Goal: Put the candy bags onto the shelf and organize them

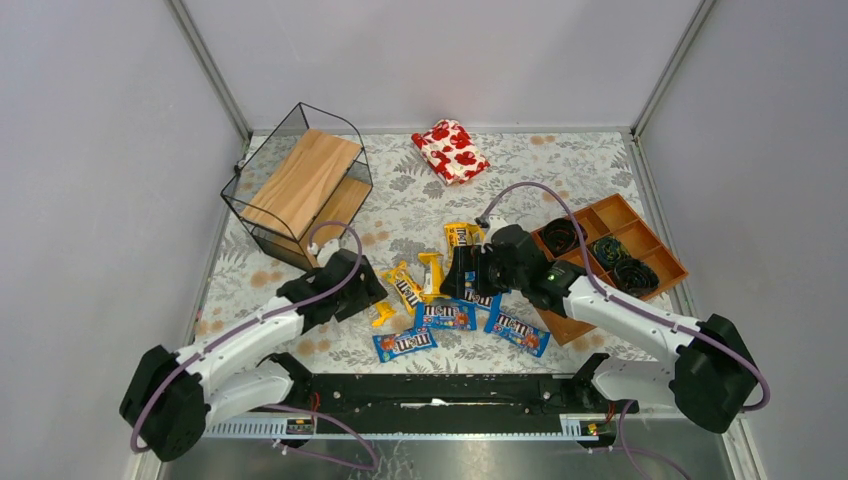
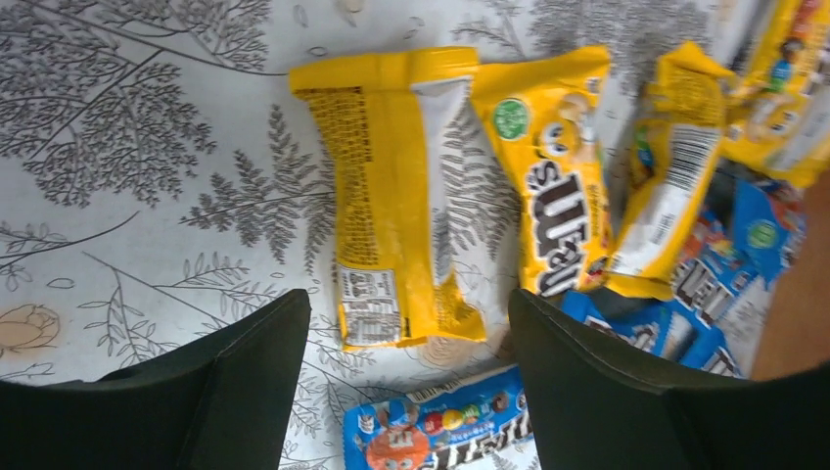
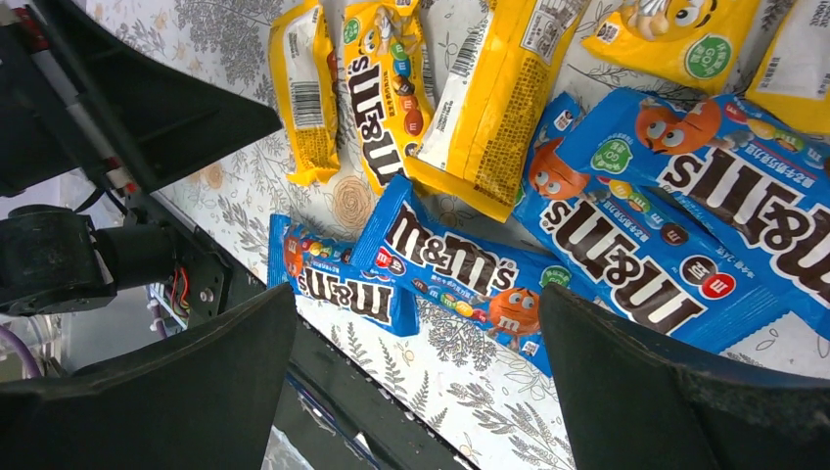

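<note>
The candy bags lie in a loose pile mid-table: yellow packets [image 1: 405,285] and blue packets [image 1: 445,316]. The black wire shelf [image 1: 300,190] with wooden tiers stands at the back left, with no bags on it. My left gripper [image 1: 372,295] is open and empty at the pile's left edge. In the left wrist view it [image 2: 411,338] hovers over a yellow packet [image 2: 391,196] lying back-side up and a blue one [image 2: 440,431]. My right gripper [image 1: 465,275] is open and empty above the pile's right part. In the right wrist view it [image 3: 416,328] is above overlapping blue packets [image 3: 460,264].
A red-and-white floral pouch [image 1: 451,150] lies at the back centre. An orange-brown compartment tray [image 1: 612,213] holding dark coiled items sits at the right, close to the right arm. The black mounting rail [image 1: 440,390] runs along the near edge.
</note>
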